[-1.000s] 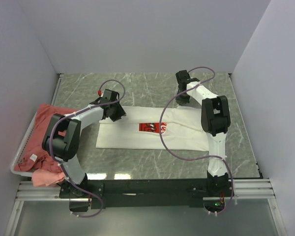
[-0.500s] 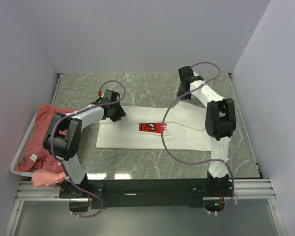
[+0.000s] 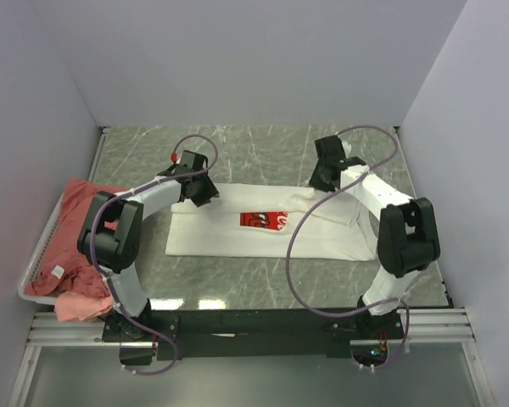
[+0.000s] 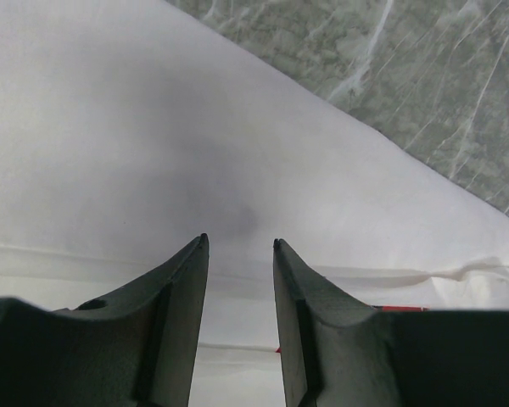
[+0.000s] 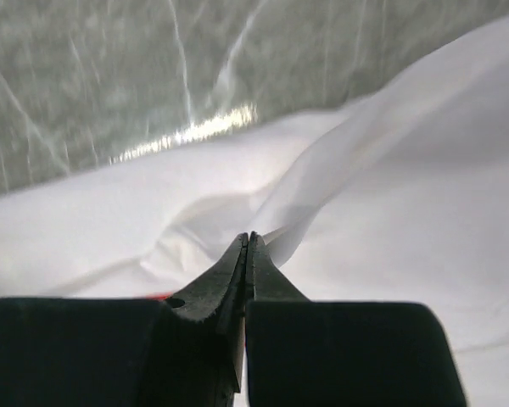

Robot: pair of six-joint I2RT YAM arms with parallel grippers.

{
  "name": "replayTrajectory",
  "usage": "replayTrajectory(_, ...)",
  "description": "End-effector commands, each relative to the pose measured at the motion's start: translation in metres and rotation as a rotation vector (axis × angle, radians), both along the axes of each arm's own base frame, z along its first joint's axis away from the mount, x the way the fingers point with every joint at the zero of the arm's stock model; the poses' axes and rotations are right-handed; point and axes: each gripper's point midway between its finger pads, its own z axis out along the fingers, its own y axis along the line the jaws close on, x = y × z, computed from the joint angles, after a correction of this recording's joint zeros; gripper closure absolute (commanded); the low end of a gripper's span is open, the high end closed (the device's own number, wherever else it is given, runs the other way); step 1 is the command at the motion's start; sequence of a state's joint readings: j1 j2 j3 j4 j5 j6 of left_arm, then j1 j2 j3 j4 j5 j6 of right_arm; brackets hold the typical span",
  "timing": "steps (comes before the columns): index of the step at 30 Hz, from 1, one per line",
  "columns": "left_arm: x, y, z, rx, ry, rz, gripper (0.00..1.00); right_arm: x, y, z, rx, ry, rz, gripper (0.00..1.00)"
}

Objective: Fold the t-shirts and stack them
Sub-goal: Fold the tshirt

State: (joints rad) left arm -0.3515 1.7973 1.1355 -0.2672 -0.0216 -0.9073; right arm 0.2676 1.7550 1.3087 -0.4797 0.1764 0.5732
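The white t-shirt (image 3: 229,237) lies flat in the middle of the table with its red print (image 3: 263,220) facing up. My left gripper (image 3: 205,197) hovers open over the shirt's far left corner, with white cloth (image 4: 153,127) under its empty jaws (image 4: 239,244). My right gripper (image 3: 316,186) is shut on a fold of the white shirt (image 5: 407,170) at its far right edge; the jaws (image 5: 248,236) pinch the cloth, which rises in a ridge. Salmon-red t-shirts (image 3: 81,220) lie heaped at the left.
A white wire basket (image 3: 32,273) at the table's left edge holds the salmon-red heap; a pink piece (image 3: 81,307) hangs over its near corner. Grey walls close the back and both sides. Green marble table (image 3: 254,148) shows beyond the shirt.
My right arm has swung to the right and its gripper has come up at the shirt's far right edge, lifting a fold. The left gripper has barely moved.
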Motion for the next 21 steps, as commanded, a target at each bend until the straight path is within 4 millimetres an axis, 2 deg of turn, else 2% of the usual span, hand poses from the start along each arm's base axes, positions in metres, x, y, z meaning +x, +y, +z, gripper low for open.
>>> replayTrajectory(1,0.015,-0.010,0.019,-0.026,-0.042,-0.011,0.58,-0.012,0.017,0.027,0.044,-0.112,0.002,1.00)
replayTrajectory(4,0.016,-0.010,0.018,-0.026,-0.041,-0.014,0.58,-0.035,0.024,0.026,0.064,-0.128,0.004,1.00)
replayTrajectory(5,0.016,-0.010,0.018,-0.025,-0.039,-0.011,0.58,-0.046,0.024,0.017,0.059,-0.112,0.005,1.00)
replayTrajectory(6,0.015,-0.010,0.017,-0.024,-0.037,-0.015,0.58,-0.051,0.029,0.025,0.080,-0.142,0.005,1.00)
replayTrajectory(8,0.014,-0.010,0.015,-0.022,-0.034,-0.016,0.58,-0.061,0.031,0.024,0.093,-0.155,-0.003,1.00)
replayTrajectory(10,0.013,-0.009,0.013,-0.021,-0.029,-0.015,0.58,-0.077,0.035,0.020,0.114,-0.167,-0.008,1.00)
replayTrajectory(11,0.013,-0.009,0.012,-0.021,-0.029,-0.013,0.58,-0.085,0.034,0.012,0.104,-0.158,-0.012,1.00)
replayTrajectory(13,0.012,-0.012,0.011,-0.032,-0.023,-0.021,0.58,-0.093,0.039,0.015,0.124,-0.178,-0.015,1.00)
replayTrajectory(14,0.012,-0.012,0.010,-0.035,-0.021,-0.019,0.58,-0.100,0.035,0.008,0.111,-0.170,-0.028,1.00)
replayTrajectory(16,0.012,-0.012,0.010,-0.036,-0.022,-0.021,0.58,-0.106,0.035,0.010,0.122,-0.184,-0.034,1.00)
replayTrajectory(17,0.012,-0.012,0.011,-0.037,-0.022,-0.020,0.58,-0.113,0.034,0.003,0.117,-0.172,-0.031,1.00)
replayTrajectory(21,0.012,-0.013,0.010,-0.038,-0.022,-0.021,0.58,-0.125,0.034,-0.003,0.117,-0.164,-0.021,1.00)
